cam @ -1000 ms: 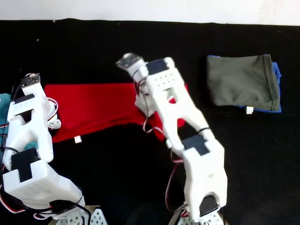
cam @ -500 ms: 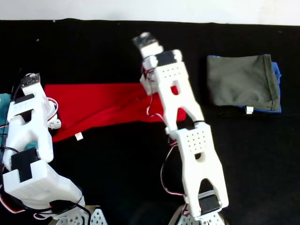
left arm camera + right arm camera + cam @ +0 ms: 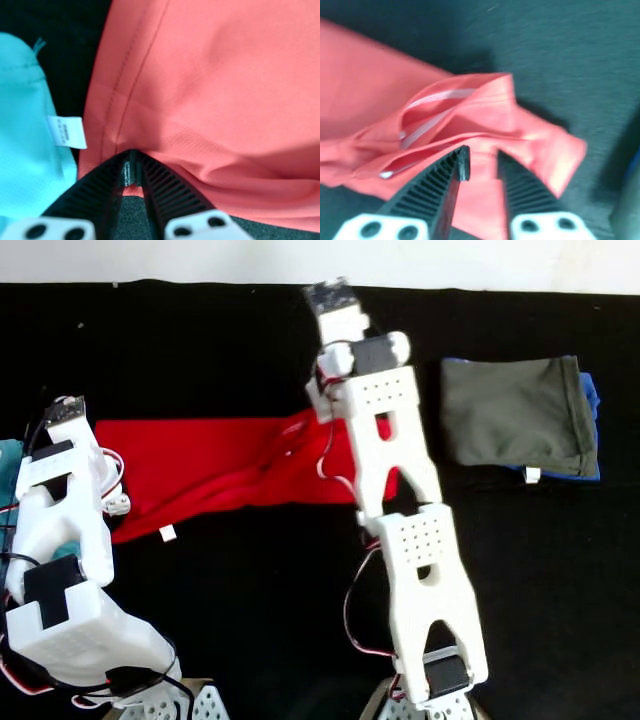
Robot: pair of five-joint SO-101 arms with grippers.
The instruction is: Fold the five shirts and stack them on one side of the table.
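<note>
Red shirt (image 3: pixel 210 465): lies as a long band across the middle of the table (image 3: pixel 200 340); the left end is flat, the right end bunched.
Left gripper (image 3: pixel 131 167): fingers together, pinched on the red shirt's hem at its left end, just beside the teal shirt (image 3: pixel 25 145).
Right gripper (image 3: pixel 480 165): fingers a little apart over the rumpled right end, near the collar (image 3: pixel 440 107); nothing clamped between them.
Stack: grey shirt (image 3: pixel 515 415) folded on the blue shirt (image 3: pixel 591 390) at the table's right side, well apart from the red shirt.
Risk, uneven grasp: the right end lies in several loose layers. Closing here would likely catch only the top layer, and the fold would come out skewed.
Risk, opposed pull: with the left end pinned, a hard draw by the right arm could slip the hem from the left fingers or drag the whole shirt.
Risk, neighbour: the teal shirt sits so close that a shift of the left gripper may snag or carry it along.
</note>
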